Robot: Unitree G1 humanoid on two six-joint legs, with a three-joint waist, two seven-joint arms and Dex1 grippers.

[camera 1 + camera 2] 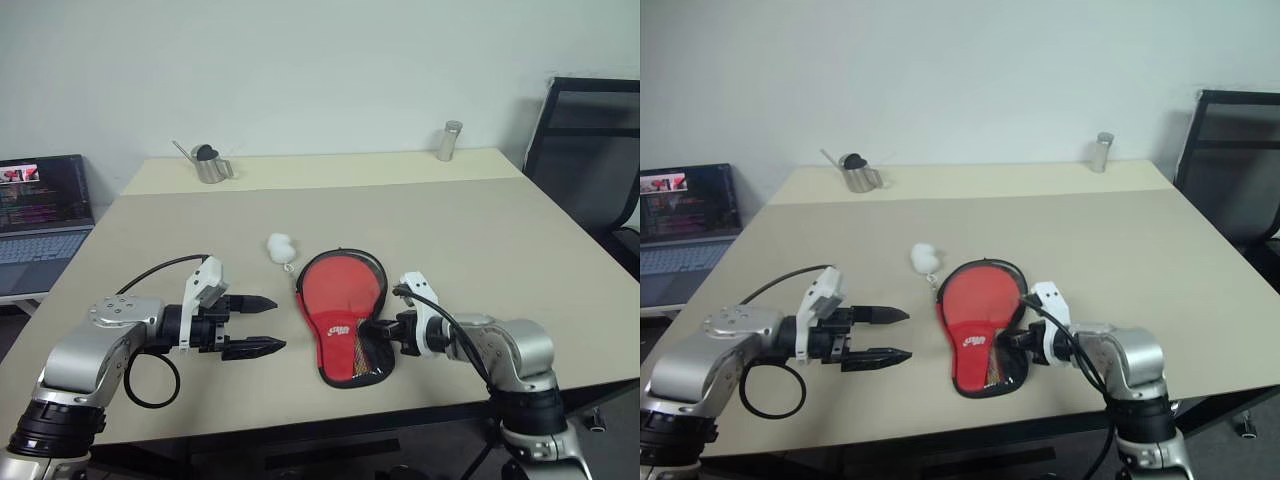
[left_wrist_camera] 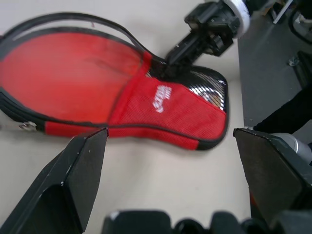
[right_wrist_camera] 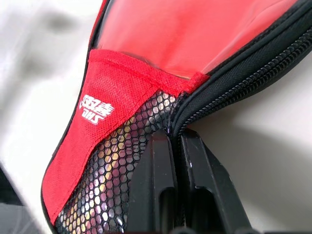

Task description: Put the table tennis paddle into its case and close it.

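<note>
At the far left, at about nine o'clock off the table's edge, an open dark laptop is cut off by the frame, so only part of its keyboard and lit screen can be read. Up at eleven o'clock on the matte beige tabletop stands a small shiny metal cup with a thin handle sticking out; something dark sits in it that I cannot make out.

Nearer, the left gripper hangs well above the table at about eight o'clock, its two tapered black fingers spread wide with nothing between them, pointing toward the case. A black cable loops beneath that arm.

A small white fluffy ball lies just past the middle, at eleven o'clock from the case, joined to it by a thin cord.

The soft paddle-shaped fabric case lies flat near the front centre, its zip open round the wide end. A smooth red surface shows in the open mouth; whether that is the paddle's rubber face or the lining I cannot tell, and no handle is visible. The narrow end carries a woven red panel with a white logo and glossy black hexagonal mesh.

The right gripper, at the case's four o'clock, has its fingers pressed tight together on the black zip edge at the narrow end.

At one o'clock, far back, a small dull metal cylinder stands upright. A black chair is cut off at the right.
</note>
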